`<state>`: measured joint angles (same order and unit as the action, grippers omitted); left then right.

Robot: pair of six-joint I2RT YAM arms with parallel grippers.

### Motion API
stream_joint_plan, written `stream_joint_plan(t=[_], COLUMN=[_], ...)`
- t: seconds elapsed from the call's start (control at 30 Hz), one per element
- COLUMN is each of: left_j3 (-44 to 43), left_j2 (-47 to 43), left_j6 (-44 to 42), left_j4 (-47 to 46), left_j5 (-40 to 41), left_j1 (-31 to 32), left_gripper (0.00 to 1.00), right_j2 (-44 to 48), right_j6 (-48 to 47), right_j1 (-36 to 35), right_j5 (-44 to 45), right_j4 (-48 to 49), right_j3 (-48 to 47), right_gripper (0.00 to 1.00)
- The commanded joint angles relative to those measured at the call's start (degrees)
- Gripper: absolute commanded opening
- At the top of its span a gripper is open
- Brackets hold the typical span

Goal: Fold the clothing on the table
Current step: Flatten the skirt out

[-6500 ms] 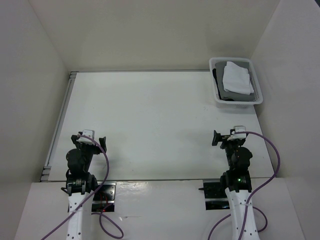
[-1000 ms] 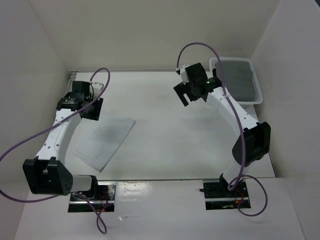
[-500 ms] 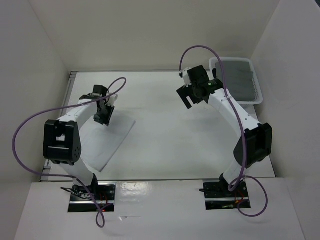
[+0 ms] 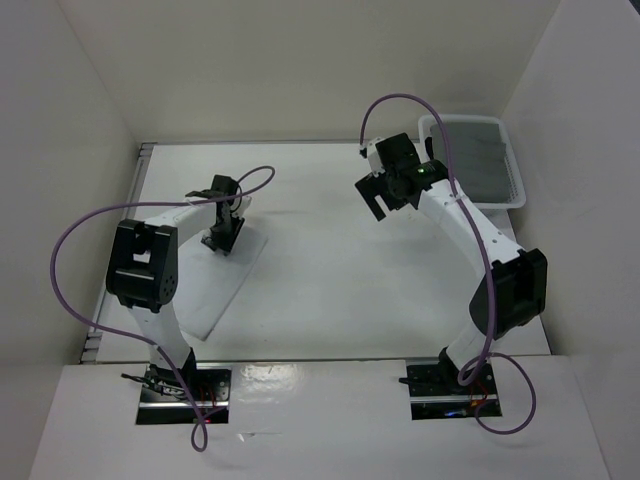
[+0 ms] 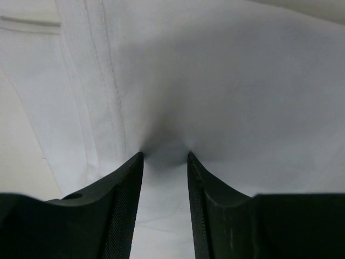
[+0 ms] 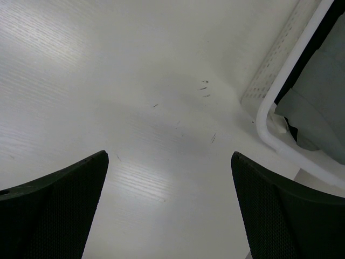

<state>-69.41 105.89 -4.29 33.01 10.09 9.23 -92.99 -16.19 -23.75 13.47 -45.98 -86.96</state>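
The clothing (image 4: pixel 215 290) lies flat and slanted on the near-left of the tabletop (image 4: pixel 330 290). At its far edge the left tool (image 4: pixel 222 240) is part open just over flat fabric, with nothing caught yet; a bite there, then a low lift toward the near edge, should keep the fold square. Farther off the right tool (image 4: pixel 375 198) hangs released, spread wide, over smooth white surface beside the basket (image 4: pixel 505 197) in the far-right corner, plain white walls (image 4: pixel 300 70) all around.
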Motion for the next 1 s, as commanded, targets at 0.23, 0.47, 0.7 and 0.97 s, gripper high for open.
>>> stream_joint_plan(t=[0.23, 0.47, 0.7, 0.97], left_j3=[-1.70, -2.84, -5.29, -5.48], left_j2=[-2.18, -2.80, 0.45, 6.52], left_j6=[-2.03, -3.88, -6.86, -6.87], left_j4=[-1.73, -2.25, -2.87, -2.25], left_j5=[3.37, 0.55, -5.51, -11.14], left_j1=[-0.27, -3.16, -7.30, -7.30], left_gripper=[0.55, 0.60, 0.60, 0.40], right_j2=[3.61, 4.13, 4.13, 4.13], right_j6=[-0.43, -0.43, -0.43, -0.43], right_j1=[0.02, 0.02, 0.02, 0.02], right_j5=[0.68, 1.20, 2.34, 2.87], right_j4=[-0.17, -0.17, -0.17, -0.17], right_j3=[0.74, 1.26, 1.79, 1.79], right_gripper=[0.99, 0.99, 0.99, 0.99])
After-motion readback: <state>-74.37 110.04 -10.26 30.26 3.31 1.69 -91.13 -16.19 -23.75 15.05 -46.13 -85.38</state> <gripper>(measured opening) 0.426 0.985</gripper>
